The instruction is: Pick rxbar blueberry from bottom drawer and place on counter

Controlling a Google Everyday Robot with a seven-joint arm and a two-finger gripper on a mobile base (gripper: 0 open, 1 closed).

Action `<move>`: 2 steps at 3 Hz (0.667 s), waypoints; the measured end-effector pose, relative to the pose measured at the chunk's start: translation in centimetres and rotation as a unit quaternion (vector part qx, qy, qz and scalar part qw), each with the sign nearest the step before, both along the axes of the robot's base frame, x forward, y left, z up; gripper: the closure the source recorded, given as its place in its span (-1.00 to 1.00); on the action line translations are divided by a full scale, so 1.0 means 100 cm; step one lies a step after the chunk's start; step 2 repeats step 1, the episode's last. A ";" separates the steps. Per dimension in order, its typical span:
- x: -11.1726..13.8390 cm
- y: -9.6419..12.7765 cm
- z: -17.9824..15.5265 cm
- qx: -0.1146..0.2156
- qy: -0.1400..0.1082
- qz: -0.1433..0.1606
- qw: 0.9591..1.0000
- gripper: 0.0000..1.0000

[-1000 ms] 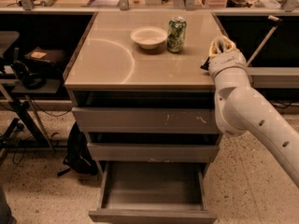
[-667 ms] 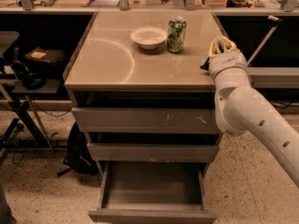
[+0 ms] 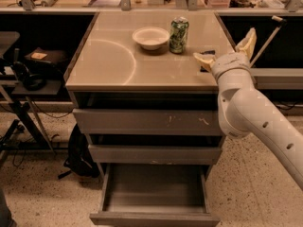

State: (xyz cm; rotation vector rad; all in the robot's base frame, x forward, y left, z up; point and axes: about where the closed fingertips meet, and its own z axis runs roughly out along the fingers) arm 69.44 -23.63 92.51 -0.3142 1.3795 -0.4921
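The tool (image 3: 223, 43) is hanging, fingers standing apart, at the right edge of the surface (image 3: 104, 67), the rxbar blueberry (image 3: 208, 53) lying just behind its image-left finger.

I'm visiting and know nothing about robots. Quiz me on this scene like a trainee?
1. True or false: the grey-brown bottom drawer stands pulled out.
2. What stands beside the white bowl on the glossy beige counter? A) green patterned can B) red mug C) blue bottle
3. Fill in: the gripper, at the counter's picture-right edge by the small dark wrapped bar, has its fingers ____.
Key: 1 true; 2 A; 3 open.
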 end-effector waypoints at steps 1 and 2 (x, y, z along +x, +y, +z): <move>0.000 0.000 0.000 0.000 0.000 0.000 1.000 -1.00; 0.000 0.000 0.000 0.000 0.000 0.000 1.000 -1.00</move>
